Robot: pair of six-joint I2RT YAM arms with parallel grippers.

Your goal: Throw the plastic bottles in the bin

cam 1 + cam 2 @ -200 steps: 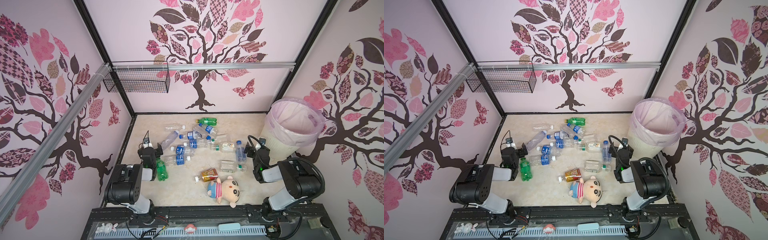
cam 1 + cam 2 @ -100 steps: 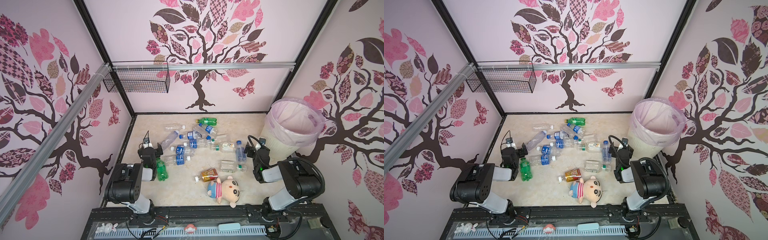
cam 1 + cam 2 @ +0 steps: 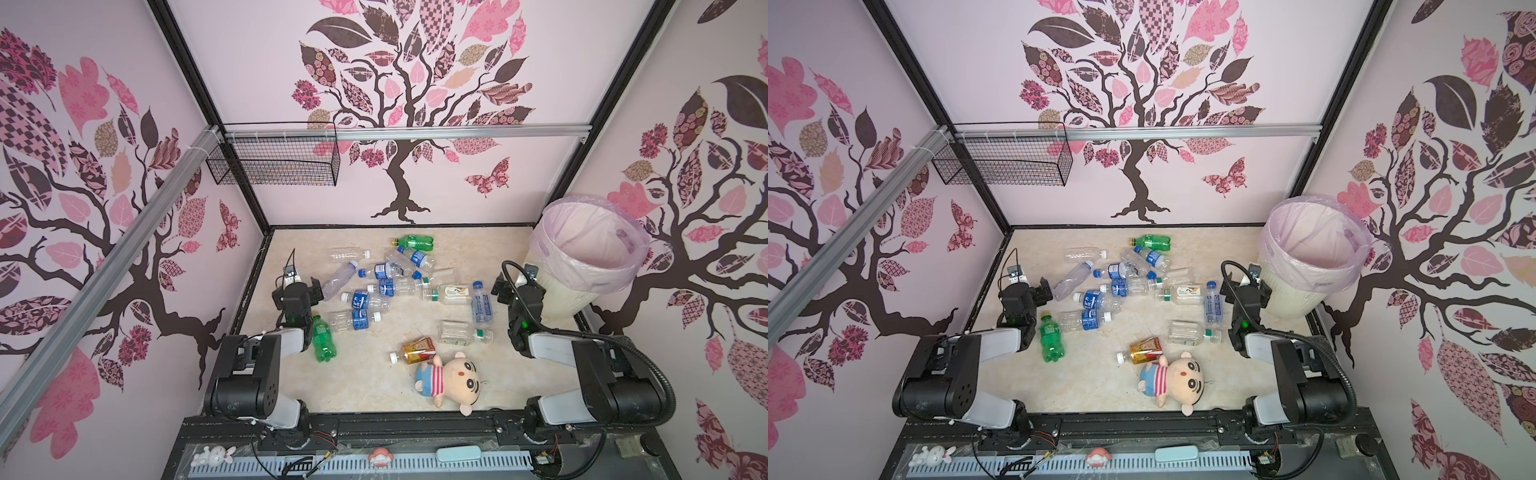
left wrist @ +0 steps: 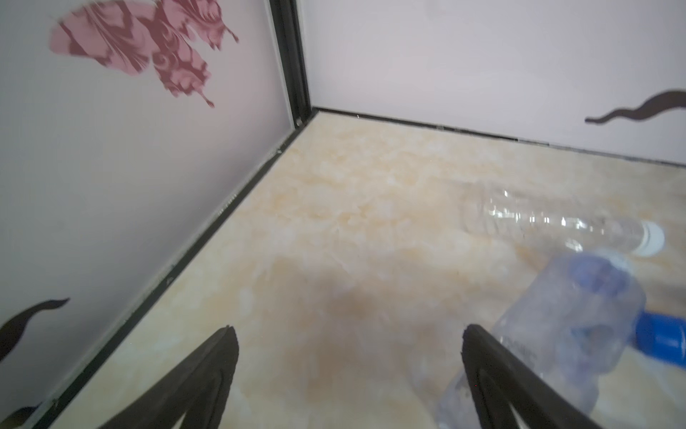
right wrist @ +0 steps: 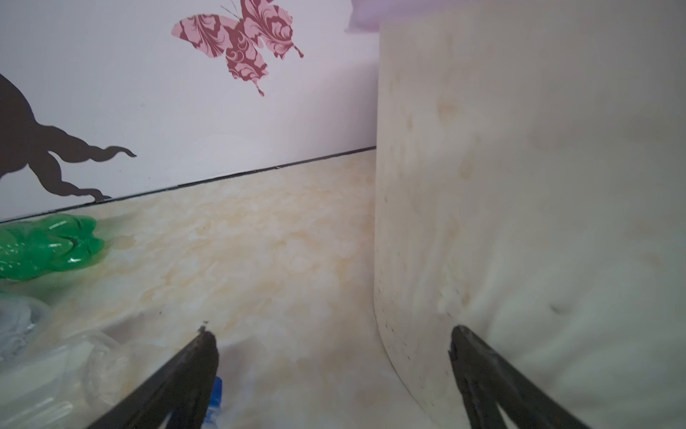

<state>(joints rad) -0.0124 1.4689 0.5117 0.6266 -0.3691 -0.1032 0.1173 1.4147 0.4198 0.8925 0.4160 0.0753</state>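
One bin point(image 3: 559, 299), tall and bag-lined, and as far as the top views look into it, no bottle shows inside. One wire basket point(image 3: 274, 166) hangs on the wall, well apart from the bin, over at the opposite back corner.

Two arms, both low. The right gripper point(image 5: 332, 334) sits just beside the bin's wall, jaws spread wide with nothing between them. The left gripper point(image 4: 349, 328) is across the scatter from the bin, likewise spread and empty. One plush doll point(image 3: 451, 376) lies nearer the robot than the bin, and it's not our business.

Now the plastic bottles point(image 3: 395, 286). I count about fifteen, all lying on the floor between the left gripper and the bin: two green, one amber, the rest clear.

The one to watch is a blue-capped bottle point(image 3: 482, 307) just beside the right gripper, on its side away from the bin. Its long axis runs along the gripper's own reach, cap toward the back wall. The right arm is clearly nearer, so I'd expect a sideways shift and a wrist turn to close across its width. A clear bottle point(image 4: 568, 334) lies just beside one left finger.
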